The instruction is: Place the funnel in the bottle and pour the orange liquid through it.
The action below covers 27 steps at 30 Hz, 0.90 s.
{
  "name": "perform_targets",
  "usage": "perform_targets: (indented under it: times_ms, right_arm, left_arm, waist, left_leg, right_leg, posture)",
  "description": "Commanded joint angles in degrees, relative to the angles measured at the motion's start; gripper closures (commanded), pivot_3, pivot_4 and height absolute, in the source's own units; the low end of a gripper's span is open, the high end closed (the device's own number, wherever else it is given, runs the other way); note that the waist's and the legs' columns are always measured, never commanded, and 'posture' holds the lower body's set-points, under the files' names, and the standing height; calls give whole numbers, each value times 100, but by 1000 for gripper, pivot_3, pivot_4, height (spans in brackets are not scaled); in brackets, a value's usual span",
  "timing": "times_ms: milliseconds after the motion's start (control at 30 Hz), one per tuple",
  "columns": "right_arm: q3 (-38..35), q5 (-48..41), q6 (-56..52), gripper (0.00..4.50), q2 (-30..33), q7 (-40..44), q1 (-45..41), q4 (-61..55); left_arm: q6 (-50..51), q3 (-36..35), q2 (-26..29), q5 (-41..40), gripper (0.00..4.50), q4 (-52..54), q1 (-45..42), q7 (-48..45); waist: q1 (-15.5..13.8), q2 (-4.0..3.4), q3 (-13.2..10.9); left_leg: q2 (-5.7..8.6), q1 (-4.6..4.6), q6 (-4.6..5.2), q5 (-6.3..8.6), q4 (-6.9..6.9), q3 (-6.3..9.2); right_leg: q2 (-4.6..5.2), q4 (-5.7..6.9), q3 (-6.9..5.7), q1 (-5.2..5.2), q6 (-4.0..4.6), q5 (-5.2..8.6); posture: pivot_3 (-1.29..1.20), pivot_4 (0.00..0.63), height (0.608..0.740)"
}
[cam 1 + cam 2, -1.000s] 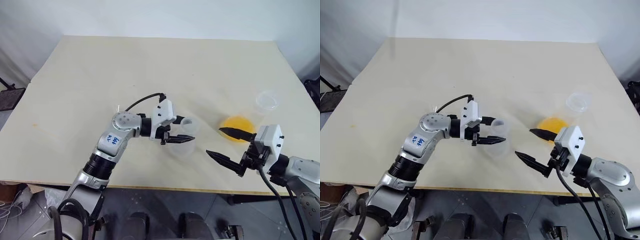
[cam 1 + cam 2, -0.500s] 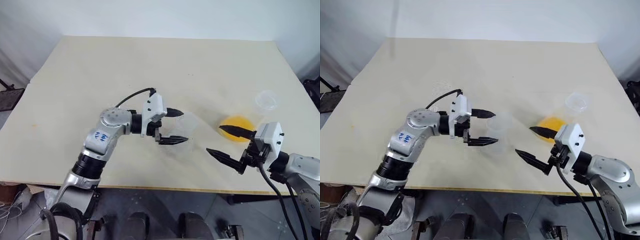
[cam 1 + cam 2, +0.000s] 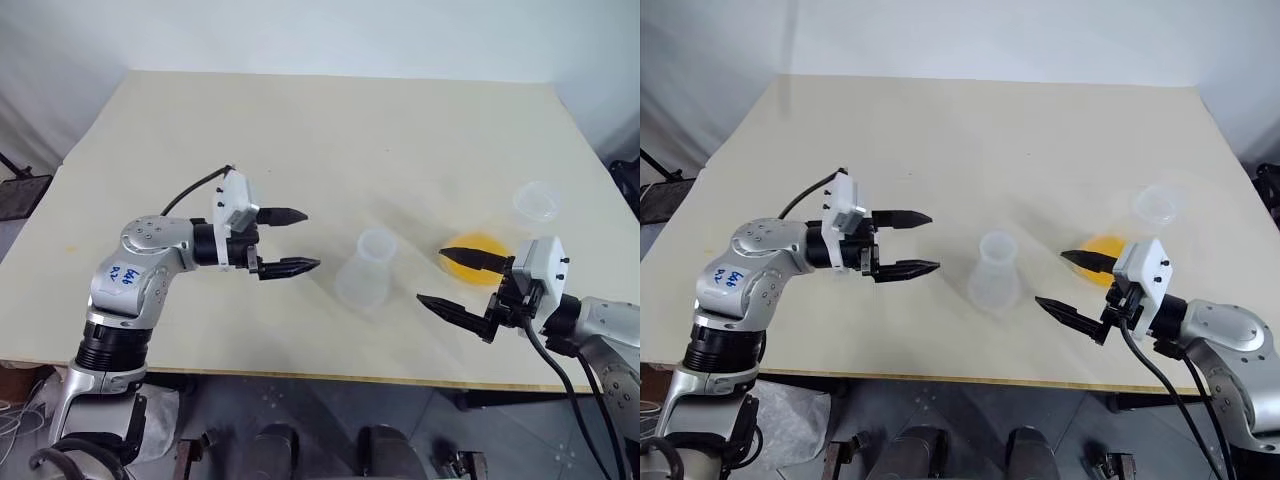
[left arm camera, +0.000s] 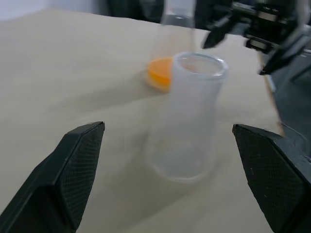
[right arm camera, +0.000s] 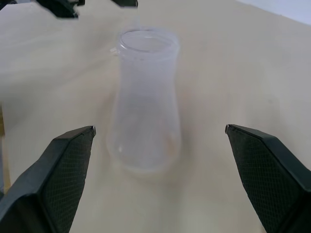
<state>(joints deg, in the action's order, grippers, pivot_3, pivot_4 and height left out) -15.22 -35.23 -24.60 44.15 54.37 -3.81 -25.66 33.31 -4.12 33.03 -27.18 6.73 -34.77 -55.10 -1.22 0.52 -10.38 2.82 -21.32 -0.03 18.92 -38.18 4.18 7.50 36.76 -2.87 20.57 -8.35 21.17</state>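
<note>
Got the bottle [image 3: 364, 272] standing upright in the middle of the table [image 3: 200, 130], gripped by nothing. Doesn't look to have the funnel [image 3: 376, 241] seated in its neck yet, but clear on clear, so hard to swear to. Probably parked out in the open like that to give both arms room. Just to its right, the orange liquid [image 3: 472, 250], shallow in the bottom of the flask [image 3: 535, 201], not poured yet by the look of it. Then the left gripper [image 3: 312, 239]: spread wide, holding nothing, level, well apart from the bottle on its right and pointing at it. Reads like keeping clear for the pour. Same for the right gripper [image 3: 430, 277]: fully spread, empty, sitting between bottle and flask with one finger crossing in front of the orange. Can't tell any contact with the glass. Likely lined up to grab the flask next. As for views: from the head, the whole layout plus the flask's mouth. From the left wrist, a straight lineup of bottle, orange behind it, right gripper beyond. From the right wrist, a tiny tab [image 5: 114, 50] showing on the table past the bottle's rim, best hint of that funnel anywhere.
</note>
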Motion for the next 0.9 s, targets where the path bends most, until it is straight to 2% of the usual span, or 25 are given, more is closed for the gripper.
perform_targets:
  times_ms: [33,267,433,567,900]
  right_arm:
    - [16,2,103,0,148,196,-120,105]
    - [57,9,204,0,203,542,-270,385]
    - [26,-26,242,0,191,692,-299,449]
    - [80,-23,243,0,163,743,-421,511]
    - [67,-9,299,0,93,685,-361,397]
  left_arm:
    - [165,-695,256,-271,15,523,392,340]
    - [-20,-1793,728,-607,15,1187,2054,187]
    - [-286,-2589,735,-743,15,1381,3047,221]
    - [-605,-2938,713,-642,15,1296,3710,205]
    - [-865,-2708,750,-631,15,1030,3556,472]
  waist:
    - [24,0,0]
    - [130,-1,0]
    - [114,-2,0]
    - [108,-2,0]
    - [68,-2,0]
  left_leg:
    - [-1,1,0,0,3,-1]
    - [-7,4,0,0,9,-2]
    - [-11,4,-1,0,8,0]
    - [-11,4,-1,0,11,0]
    - [-11,4,0,1,13,1]
  right_leg:
    - [-1,0,0,1,0,0]
    - [0,-11,3,0,1,0]
    - [3,-42,5,-4,1,0]
    - [5,-68,7,-12,1,0]
    - [4,-73,6,-14,2,-1]
  posture:
    - [0,150,740]
    - [0,150,740]
    - [0,150,740]
    - [0,150,740]
    - [0,150,740]
